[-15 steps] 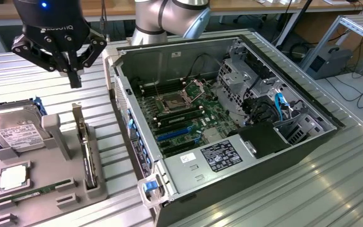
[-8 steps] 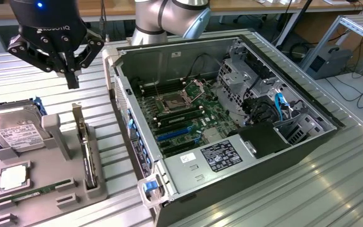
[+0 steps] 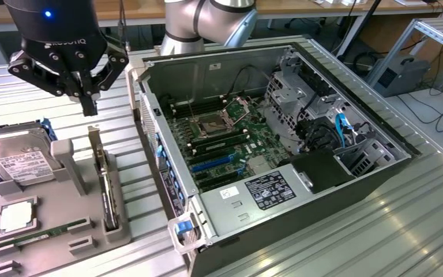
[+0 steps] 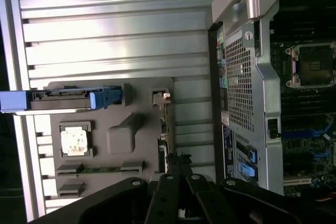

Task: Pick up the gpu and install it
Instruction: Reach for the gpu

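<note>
The gpu (image 3: 108, 183) stands on edge in a slot of the grey holder tray (image 3: 56, 203) at the exterior view's left, its shiny bracket pointing up. My gripper (image 3: 90, 105) hangs a short way above that bracket, shut, with nothing in it. In the wrist view the gpu (image 4: 164, 129) appears edge-on as a thin dark strip just beyond my fingertips, where the gripper (image 4: 181, 167) is shut. The open computer case (image 3: 375, 173) lies to the exterior view's right, its motherboard (image 3: 225, 141) and blue card slots (image 3: 210, 164) exposed.
The holder tray (image 4: 131, 145) also carries a hard drive (image 3: 15, 158) in a blue caddy (image 4: 63, 99), a square processor (image 3: 18, 216) and a green RAM stick (image 3: 41, 235). The case's perforated rear wall (image 4: 239, 93) stands close beside the gpu slot. All sit on a ribbed metal table (image 3: 375, 231).
</note>
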